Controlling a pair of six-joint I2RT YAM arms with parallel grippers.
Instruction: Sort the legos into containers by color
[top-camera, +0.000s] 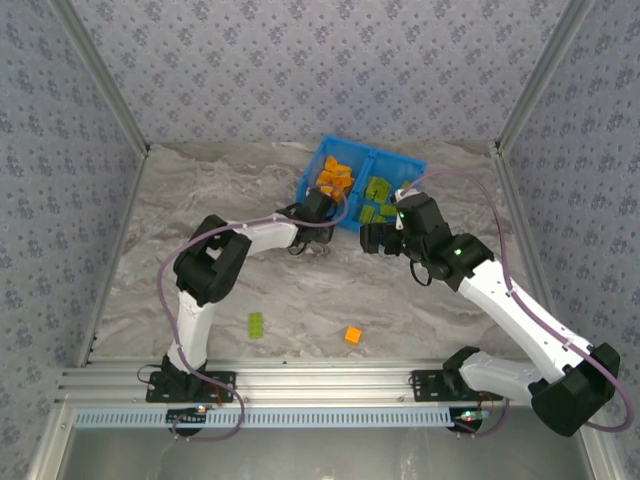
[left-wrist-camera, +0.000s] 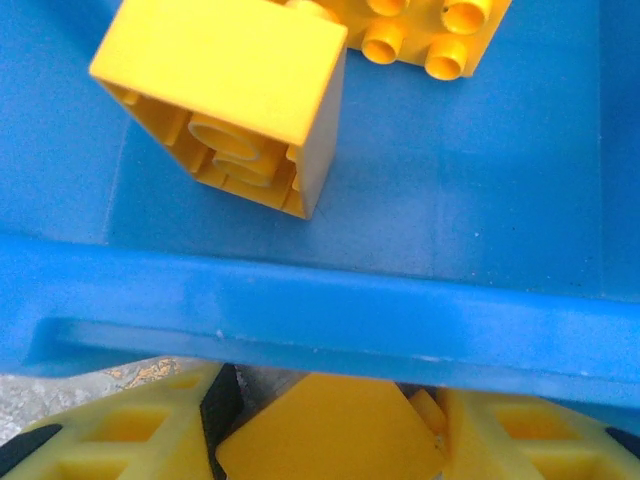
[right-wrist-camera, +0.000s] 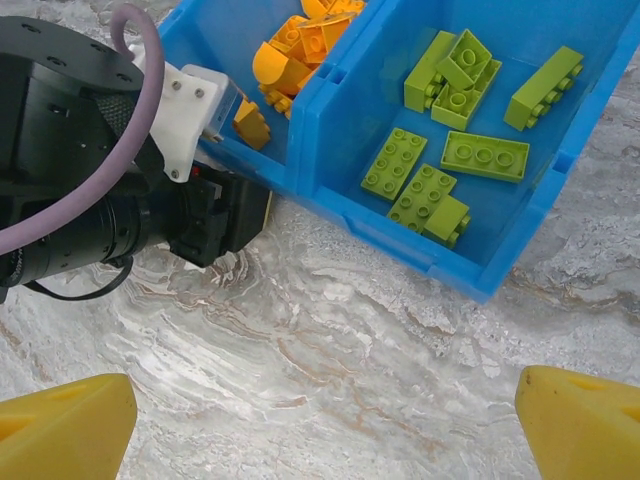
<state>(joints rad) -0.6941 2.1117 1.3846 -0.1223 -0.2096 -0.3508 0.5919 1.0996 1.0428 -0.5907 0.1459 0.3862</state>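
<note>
1. The marbled worktop (top-camera: 300, 290) is carrying a glossy blue bin (left-wrist-camera: 300, 320).
2. The left gripper (top-camera: 320, 207) is pinching an orange brick (left-wrist-camera: 330, 435) at its near wall.
3. The right gripper (right-wrist-camera: 328, 400) is hanging open, empty.

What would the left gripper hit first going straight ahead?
Probably the bin's near wall, just ahead of the held brick. If it clears the rim, the loose orange brick inside comes next; height unclear.

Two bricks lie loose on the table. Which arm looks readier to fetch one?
Likely right: the right fingers are open above the table, while the left fingers hold an orange brick at the bin rim.
</note>
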